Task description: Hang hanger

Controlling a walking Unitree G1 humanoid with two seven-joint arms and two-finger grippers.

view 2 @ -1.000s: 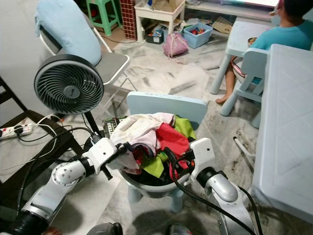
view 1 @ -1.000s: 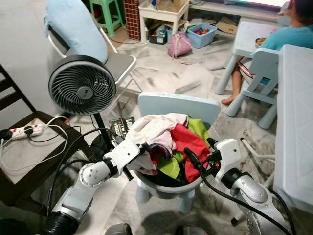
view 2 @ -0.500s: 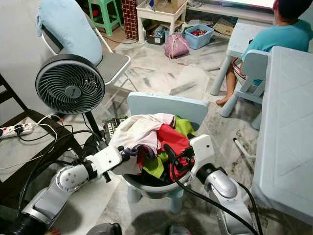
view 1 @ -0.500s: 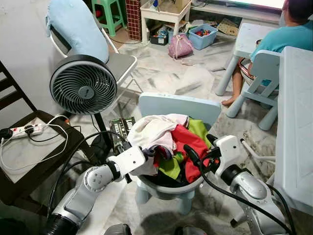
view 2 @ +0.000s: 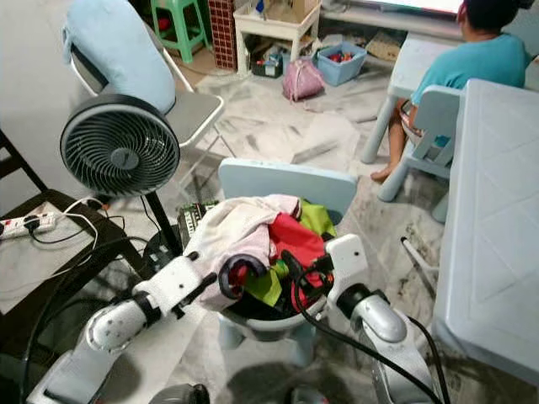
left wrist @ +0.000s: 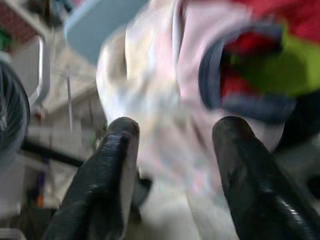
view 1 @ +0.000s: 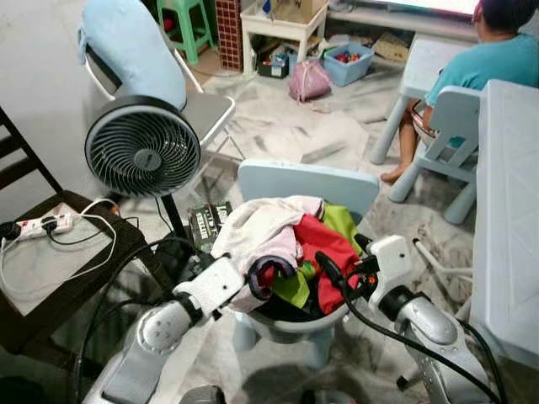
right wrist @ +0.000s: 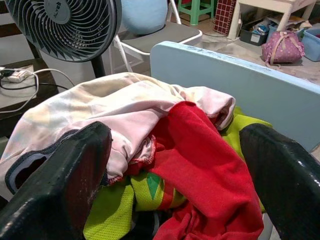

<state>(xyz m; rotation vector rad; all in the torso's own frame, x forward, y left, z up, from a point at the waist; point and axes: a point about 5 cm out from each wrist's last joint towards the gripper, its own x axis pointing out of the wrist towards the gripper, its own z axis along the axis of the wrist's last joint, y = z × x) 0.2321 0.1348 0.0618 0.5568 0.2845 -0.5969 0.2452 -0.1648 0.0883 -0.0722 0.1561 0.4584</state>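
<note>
My left hand (view 1: 246,284) and right hand (view 1: 330,278), both spread wide, flank the clothes (view 1: 290,244) heaped in the basin (view 1: 290,321); I cannot make out a hanger.

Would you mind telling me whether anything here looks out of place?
Yes: the basin sits on a small blue chair, heaped with clothes spilling over its rim. No hanger is visible, though the task involves one.

Clothes pile (view 1: 290,244) open from above; fan (view 1: 141,156) crowds its left, chair back (view 1: 307,183) behind, table (view 1: 505,219) to the right.
</note>
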